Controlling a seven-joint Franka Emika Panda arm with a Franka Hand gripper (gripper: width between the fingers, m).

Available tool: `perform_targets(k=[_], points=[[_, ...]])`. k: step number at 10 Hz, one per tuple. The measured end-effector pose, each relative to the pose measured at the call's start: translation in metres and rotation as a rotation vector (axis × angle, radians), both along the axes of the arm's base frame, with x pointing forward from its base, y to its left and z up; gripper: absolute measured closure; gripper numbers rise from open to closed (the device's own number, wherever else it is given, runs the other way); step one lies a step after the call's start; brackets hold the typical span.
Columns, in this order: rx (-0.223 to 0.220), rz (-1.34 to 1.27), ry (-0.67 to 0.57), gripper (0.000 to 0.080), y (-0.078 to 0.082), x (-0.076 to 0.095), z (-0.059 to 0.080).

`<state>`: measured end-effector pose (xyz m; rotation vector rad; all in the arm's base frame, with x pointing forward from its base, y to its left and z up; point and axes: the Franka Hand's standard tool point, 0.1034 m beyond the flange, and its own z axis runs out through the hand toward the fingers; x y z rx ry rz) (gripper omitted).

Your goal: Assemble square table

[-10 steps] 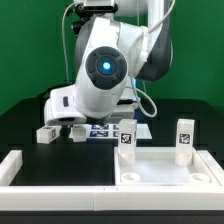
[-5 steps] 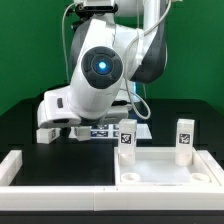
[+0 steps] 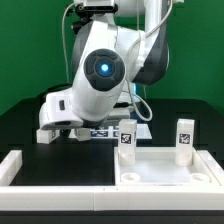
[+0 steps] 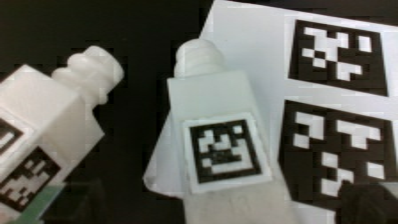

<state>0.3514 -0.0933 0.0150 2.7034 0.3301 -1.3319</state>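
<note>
Black table, green backdrop. We hover gripper, jaws wide, empty, over loose leg at marker board 9 o'clock, exterior view. Step: leg pickup. Next: descend, close.

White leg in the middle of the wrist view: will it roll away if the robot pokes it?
Probably not: the leg has flat sides, so it should slide rather than roll. It looks like hard plastic, so likely stiff and light. Its smooth faces might be a bit slippery.
</note>
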Motion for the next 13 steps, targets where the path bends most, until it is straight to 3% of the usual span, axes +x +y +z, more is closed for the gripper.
perform_targets(k=[2, 4, 5, 6, 11, 12, 13], points=[[0.0, 0.001, -0.001, 0.015, 0.0, 0.0, 0.0], [0.0, 0.001, 0.0, 0.0409, 0.0, 0.0, 0.0], [0.0, 0.0, 0.0, 0.0409, 0.0, 0.0, 0.0], [0.0, 0.001, 0.0, 0.0514, 0.0, 0.0, 0.0], [0.0, 0.001, 0.0, 0.0512, 0.0, 0.0, 0.0], [-0.001, 0.002, 0.008, 0.0512, 0.001, 0.001, 0.004], [0.001, 0.006, 0.022, 0.0511, 0.007, 0.012, 0.026]])
